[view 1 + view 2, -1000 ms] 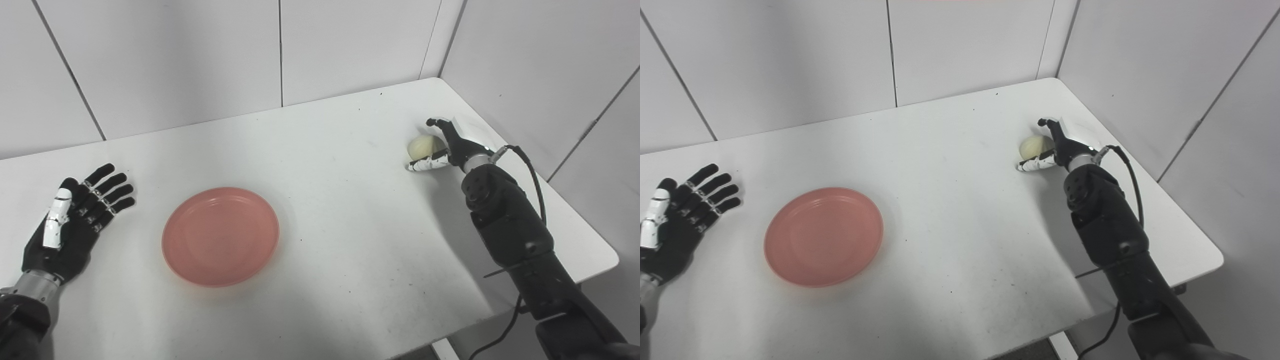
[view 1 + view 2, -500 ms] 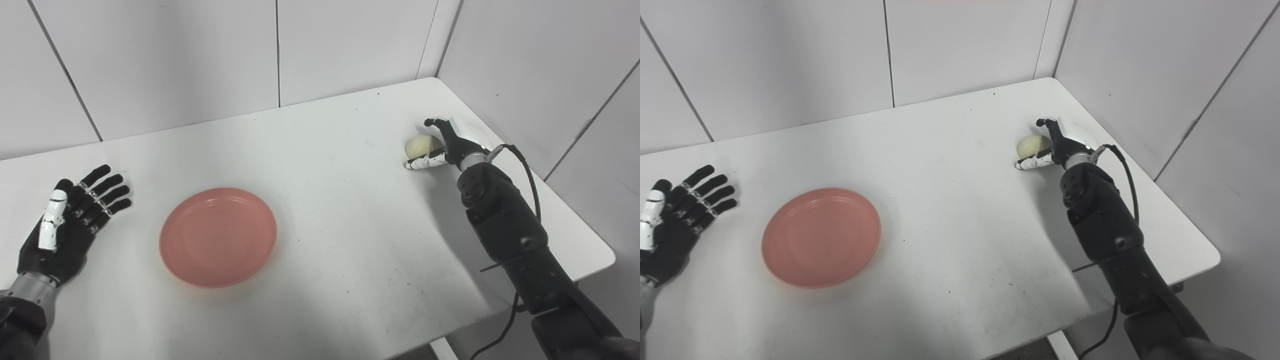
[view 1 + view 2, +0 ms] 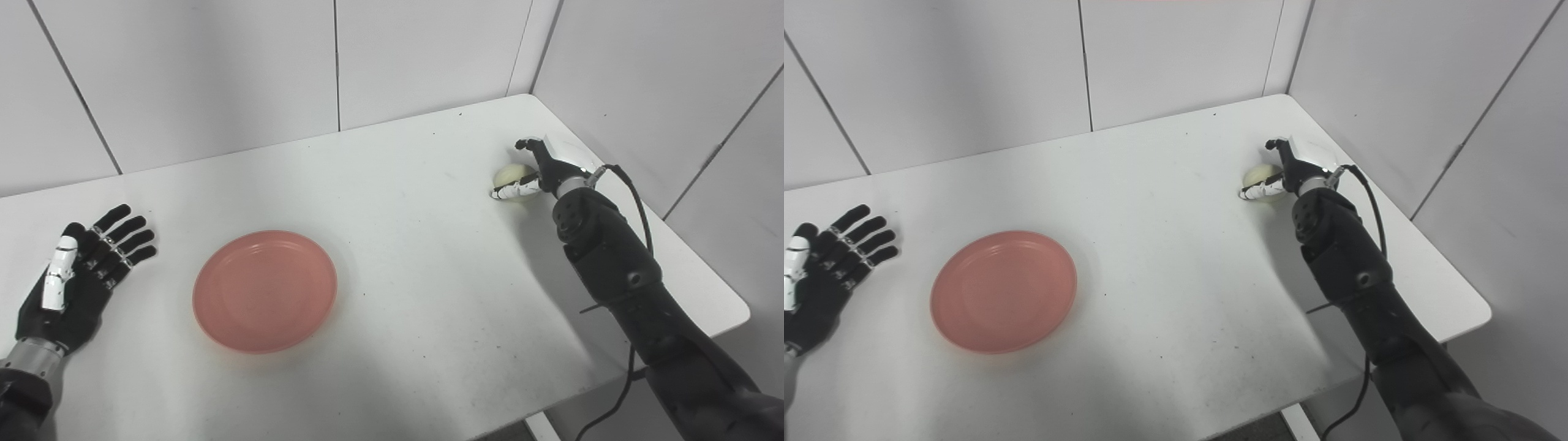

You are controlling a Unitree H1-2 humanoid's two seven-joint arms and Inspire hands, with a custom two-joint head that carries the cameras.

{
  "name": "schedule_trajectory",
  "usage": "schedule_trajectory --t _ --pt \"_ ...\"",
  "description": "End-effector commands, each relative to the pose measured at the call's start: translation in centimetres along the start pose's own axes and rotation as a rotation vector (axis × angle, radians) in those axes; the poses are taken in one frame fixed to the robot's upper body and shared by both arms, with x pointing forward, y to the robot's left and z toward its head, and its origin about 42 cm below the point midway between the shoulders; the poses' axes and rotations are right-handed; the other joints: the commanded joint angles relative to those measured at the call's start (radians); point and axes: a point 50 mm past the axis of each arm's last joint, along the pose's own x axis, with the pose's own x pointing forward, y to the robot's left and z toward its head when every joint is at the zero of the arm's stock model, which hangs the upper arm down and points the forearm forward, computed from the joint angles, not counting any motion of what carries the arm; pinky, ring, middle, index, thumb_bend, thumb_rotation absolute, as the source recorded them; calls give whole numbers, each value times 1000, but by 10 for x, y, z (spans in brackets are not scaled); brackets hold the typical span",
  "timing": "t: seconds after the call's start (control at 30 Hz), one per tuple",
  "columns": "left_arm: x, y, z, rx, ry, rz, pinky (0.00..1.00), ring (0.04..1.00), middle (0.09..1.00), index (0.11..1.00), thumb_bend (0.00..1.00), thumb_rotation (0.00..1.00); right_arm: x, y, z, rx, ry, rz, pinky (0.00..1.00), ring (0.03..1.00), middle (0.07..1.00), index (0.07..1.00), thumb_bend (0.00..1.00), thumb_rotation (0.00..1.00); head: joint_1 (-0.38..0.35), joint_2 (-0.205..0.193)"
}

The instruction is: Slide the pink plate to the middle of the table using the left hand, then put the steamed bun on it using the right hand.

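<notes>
Only the left eye view shows the left hand (image 3: 76, 278) whole.

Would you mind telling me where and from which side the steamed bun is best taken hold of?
Grip the steamed bun across its rounded sides, coming from its right. It is a small smooth dome with no handle, resting on the table near the right edge. The right hand already cups it from that side, its thumb in front and its fingers behind, so closing there is probably the surest hold.
</notes>
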Motion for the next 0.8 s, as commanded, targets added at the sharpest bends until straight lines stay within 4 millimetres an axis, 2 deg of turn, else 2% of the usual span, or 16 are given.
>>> schedule_trajectory --t 0.0,0.03,0.1,0.17,0.2,0.23,0.27,0.3,0.33,0.6,0.77 --pt "-31 6 -49 -68 211 63 790 808 819 806 597 878 6 -21 7 -10 -25 -47 721 799 834 792 813 295 0 0" --pt "-30 6 -49 -68 211 63 790 809 821 806 598 876 7 -22 7 -16 -25 -45 712 790 823 780 800 272 0 0" --pt "-30 6 -49 -67 211 61 794 813 825 809 600 877 13 -21 2 -26 -23 -46 632 696 734 726 777 206 0 0" --pt "-30 6 -49 -66 212 62 795 813 825 809 600 878 18 -20 -2 -25 -27 -54 615 675 714 715 774 194 0 1" --pt "-30 6 -49 -67 213 63 795 812 824 809 599 878 20 -20 -3 -22 -31 -59 572 601 635 583 623 158 0 1" --pt "-30 6 -49 -68 213 63 795 811 824 809 598 878 20 -20 -5 -8 -37 -65 561 583 616 550 585 149 0 2" --pt "-30 6 -49 -68 213 62 794 810 823 808 596 879 21 -20 -5 2 -43 -69 511 512 523 538 548 61 0 2" --pt "-31 6 -48 -67 214 63 794 810 822 808 595 880 21 -20 -6 9 -42 -67 494 488 491 534 536 31 0 2" --pt "-31 6 -48 -67 215 64 790 808 820 807 597 879 22 -20 -7 13 -42 -66 418 454 470 532 526 10 0 2" --pt "-31 5 -48 -61 212 62 791 807 821 806 597 884 22 -19 -7 14 -30 -58 371 443 462 527 523 0 0 2" --pt "-30 4 -48 -58 209 59 789 807 821 806 594 891 20 -23 -5 9 -40 -64 416 447 464 525 523 0 2 2"
